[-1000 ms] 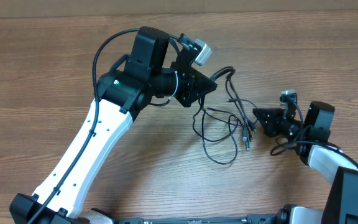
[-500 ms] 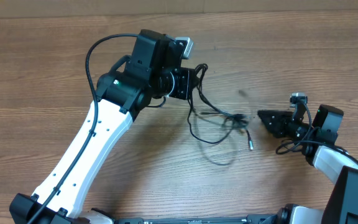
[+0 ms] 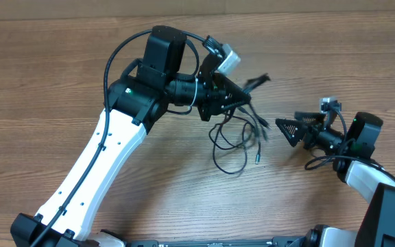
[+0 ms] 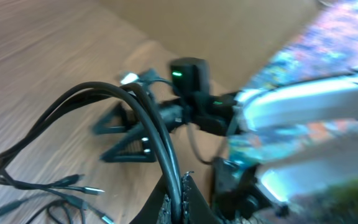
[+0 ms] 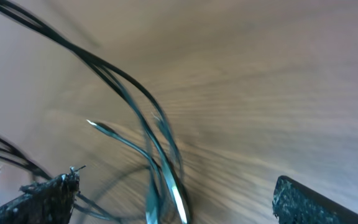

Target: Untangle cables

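The cables are thin black cords hanging in loose loops from my left gripper, which is lifted over the middle of the table. In the left wrist view my left gripper is shut on a bunch of the cables. They arch up and left, and plug ends dangle above the wood. To the right, my right gripper stands open, apart from the cords and holding nothing. In the right wrist view, blurred cables cross ahead of my open right gripper.
The wooden table surrounds the cords. The left arm's white link slants across the front left. The right arm faces the left wrist camera, and its thicker black cable loops by its wrist.
My right gripper has opened and let go of the cords, drawing back slightly to the right. The left gripper swung left and back, and the cable loops shifted left.
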You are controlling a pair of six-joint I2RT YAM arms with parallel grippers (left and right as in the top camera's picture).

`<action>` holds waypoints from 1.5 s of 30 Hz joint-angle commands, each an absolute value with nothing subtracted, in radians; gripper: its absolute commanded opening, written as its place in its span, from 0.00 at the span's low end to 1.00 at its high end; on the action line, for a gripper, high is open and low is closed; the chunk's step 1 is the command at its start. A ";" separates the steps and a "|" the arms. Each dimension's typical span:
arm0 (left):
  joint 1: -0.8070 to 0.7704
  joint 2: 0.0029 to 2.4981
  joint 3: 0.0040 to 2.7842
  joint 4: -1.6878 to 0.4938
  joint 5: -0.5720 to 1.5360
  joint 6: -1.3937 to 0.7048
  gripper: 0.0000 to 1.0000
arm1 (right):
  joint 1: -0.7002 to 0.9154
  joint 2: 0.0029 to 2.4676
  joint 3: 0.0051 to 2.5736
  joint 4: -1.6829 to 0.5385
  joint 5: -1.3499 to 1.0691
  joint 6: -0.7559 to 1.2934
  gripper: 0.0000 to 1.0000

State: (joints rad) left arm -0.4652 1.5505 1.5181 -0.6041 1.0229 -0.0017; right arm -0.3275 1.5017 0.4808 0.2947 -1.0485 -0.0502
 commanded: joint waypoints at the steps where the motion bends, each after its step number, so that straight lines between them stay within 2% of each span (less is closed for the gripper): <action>1: -0.470 1.516 1.543 -0.594 1.179 0.093 0.04 | -0.333 1.503 0.484 0.383 -1.270 -0.052 1.00; 12: -0.532 1.516 1.543 -0.540 1.193 0.038 0.04 | -0.315 1.503 0.484 0.593 -1.307 0.039 1.00; 17: -0.566 1.516 1.543 -0.537 1.141 0.038 0.04 | -0.279 1.503 0.484 0.628 -1.307 0.038 1.00; 31: -0.585 1.516 1.543 -0.533 1.173 0.038 0.04 | -0.208 1.503 0.484 0.695 -1.257 0.038 1.00; 36: -0.588 1.516 1.543 -0.534 1.173 0.037 0.04 | -0.208 1.503 0.484 0.678 -1.178 0.037 0.86; 39: -0.588 1.516 1.543 -0.538 1.177 0.037 0.04 | -0.208 1.503 0.484 0.624 -1.084 0.037 0.73; 42: -0.588 1.516 1.543 -0.537 1.189 0.037 0.04 | -0.208 1.503 0.484 0.573 -1.032 0.037 0.69; 45: -0.588 1.516 1.543 -0.537 1.190 0.038 0.04 | -0.208 1.503 0.484 0.539 -1.019 0.029 0.69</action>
